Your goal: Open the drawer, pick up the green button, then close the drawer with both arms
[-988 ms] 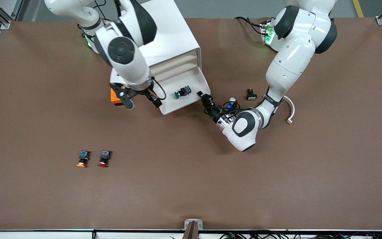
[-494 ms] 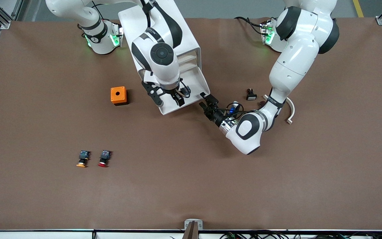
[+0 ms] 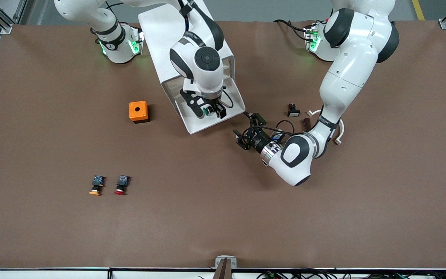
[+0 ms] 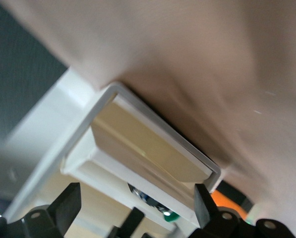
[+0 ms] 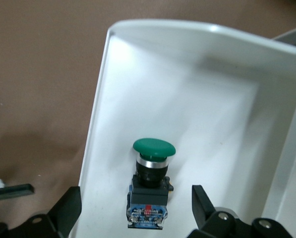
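Observation:
The cabinet stands near the arms' bases with its lowest drawer pulled out toward the front camera. The green-capped button lies on its side in the drawer. My right gripper is open low over the button, one finger on each side of its black body, not touching it. My left gripper is open and empty, low over the table beside the drawer's front corner at the left arm's end. In the left wrist view the drawer's wall and the green cap show between the fingers.
An orange box sits beside the drawer toward the right arm's end. A yellow-capped button and a red-capped button lie nearer the front camera. A small white-capped part, a brown piece and a curved white piece lie by the left arm.
My right gripper swung from over the orange box to over the drawer and came down around the button. My left gripper left the drawer's corner, backed away and opened.

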### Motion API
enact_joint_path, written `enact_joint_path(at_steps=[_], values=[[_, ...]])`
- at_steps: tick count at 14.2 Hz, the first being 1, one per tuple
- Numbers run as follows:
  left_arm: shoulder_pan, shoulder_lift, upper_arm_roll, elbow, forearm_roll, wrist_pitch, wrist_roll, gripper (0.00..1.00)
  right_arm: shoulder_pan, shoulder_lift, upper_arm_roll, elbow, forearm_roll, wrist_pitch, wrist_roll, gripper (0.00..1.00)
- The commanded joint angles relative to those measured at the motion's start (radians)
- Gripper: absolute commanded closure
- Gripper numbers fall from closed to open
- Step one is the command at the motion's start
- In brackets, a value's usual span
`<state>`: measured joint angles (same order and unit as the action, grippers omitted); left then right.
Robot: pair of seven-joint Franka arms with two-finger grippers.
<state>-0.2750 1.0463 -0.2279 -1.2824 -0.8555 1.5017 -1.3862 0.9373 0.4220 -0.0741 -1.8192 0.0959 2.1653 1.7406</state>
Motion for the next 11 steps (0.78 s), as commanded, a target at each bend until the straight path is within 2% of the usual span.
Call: enact_joint_path(at_steps=[1,4,8,9,11], values=[[-0.003,-0.022,0.013,0.028,0.087,0.031,0.22,0.0,0.023,0.021,-0.01,-0.008,-0.004,0.022,0.022,0.02],[-0.015,-0.077,0.056,0.029,0.143,0.116,0.375,0.01,0.038,0.04,-0.01,-0.008,-0.004,0.031,0.024,0.03],[-0.016,-0.121,0.045,0.028,0.318,0.227,0.388,0.01,0.04,0.05,-0.01,-0.009,-0.004,0.027,0.023,0.13],[-0.021,-0.139,0.041,0.025,0.384,0.267,0.389,0.01,0.04,0.052,-0.01,-0.009,-0.004,0.027,0.024,0.16],[-0.033,-0.164,0.032,0.022,0.482,0.348,0.389,0.01,0.04,0.061,-0.01,-0.008,-0.004,0.025,0.024,0.3]])
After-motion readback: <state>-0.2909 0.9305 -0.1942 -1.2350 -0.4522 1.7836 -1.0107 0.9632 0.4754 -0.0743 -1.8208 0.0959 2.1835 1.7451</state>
